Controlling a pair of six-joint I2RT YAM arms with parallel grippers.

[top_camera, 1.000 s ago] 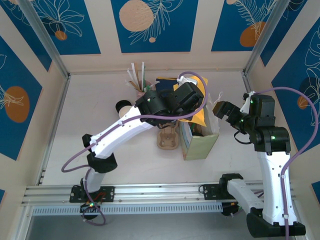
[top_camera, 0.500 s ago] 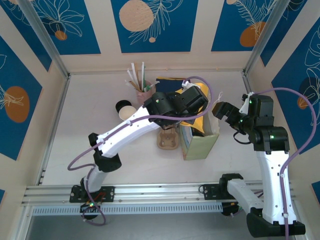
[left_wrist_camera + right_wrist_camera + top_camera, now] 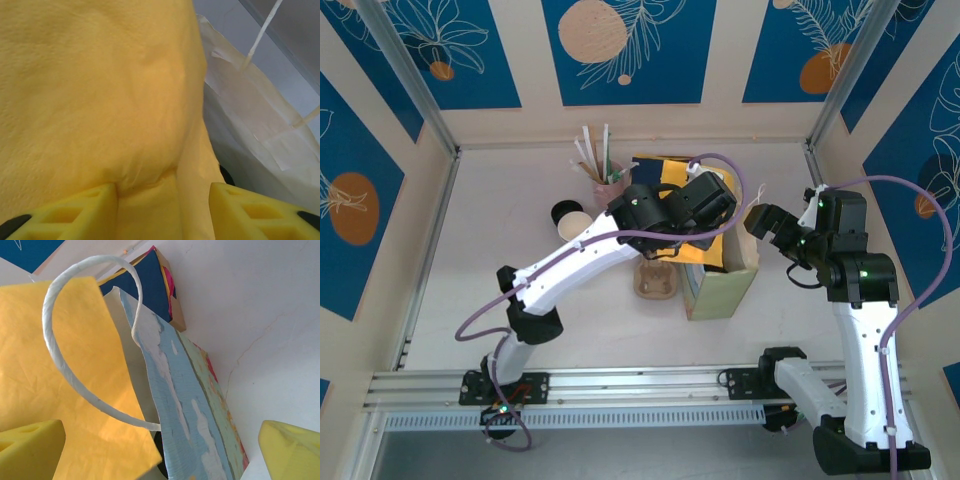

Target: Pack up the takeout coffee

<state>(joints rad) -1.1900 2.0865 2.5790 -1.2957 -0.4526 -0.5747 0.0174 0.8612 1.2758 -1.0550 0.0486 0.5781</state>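
Observation:
A yellow napkin point(image 3: 705, 252) lies over the mouth of the paper bag point(image 3: 725, 285), with my left gripper point(image 3: 705, 212) directly above it. In the left wrist view, the left gripper point(image 3: 162, 210) is open, its fingers wide apart over the napkin point(image 3: 100, 90). My right gripper point(image 3: 765, 222) hangs open beside the bag's right edge. In the right wrist view, the bag's white handle loop point(image 3: 48, 325) curves between the fingers of the right gripper point(image 3: 160, 450). A dark sliver point(image 3: 161, 460) shows inside the bag under the napkin; I cannot tell whether it is the coffee's black lid.
A cardboard cup carrier point(image 3: 655, 280) sits just left of the bag. The pink cup of straws point(image 3: 605, 182) stands at the back. A black round top point(image 3: 563, 212) and a lidless cup point(image 3: 578, 226) sit to the left. Blue packets point(image 3: 655, 168) lie behind the bag.
My left arm has sunk a little over the bag, and the yellow napkin has come down onto the bag's mouth. The right arm has stayed still.

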